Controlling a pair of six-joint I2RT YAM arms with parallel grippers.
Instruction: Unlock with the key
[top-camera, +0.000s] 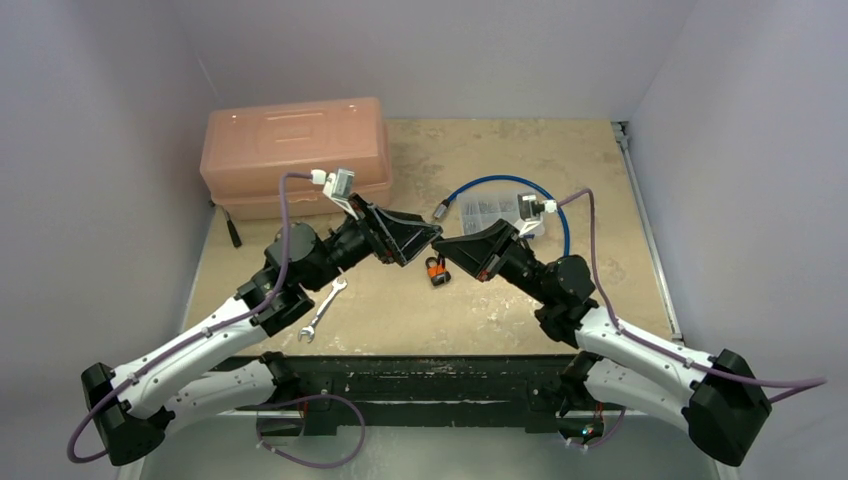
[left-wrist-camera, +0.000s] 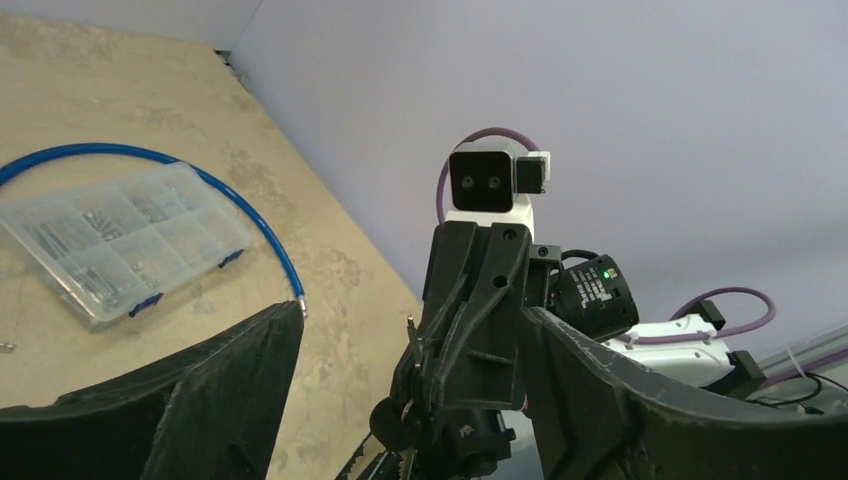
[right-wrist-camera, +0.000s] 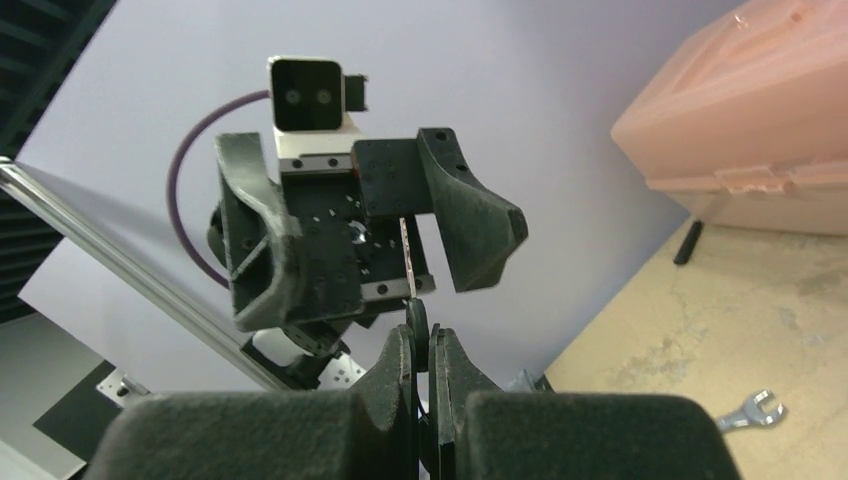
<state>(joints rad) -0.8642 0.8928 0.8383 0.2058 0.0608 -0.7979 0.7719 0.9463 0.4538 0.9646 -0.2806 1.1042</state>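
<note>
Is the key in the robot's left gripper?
No, the key is pinched in the shut right gripper, and the left gripper facing it stands open.

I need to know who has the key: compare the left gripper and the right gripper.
The left gripper stands wide open; the right gripper is shut, pinching the key. The left gripper is nearer the pink toolbox, the right gripper nearer the clear parts box. Both are black, tips facing each other.
</note>
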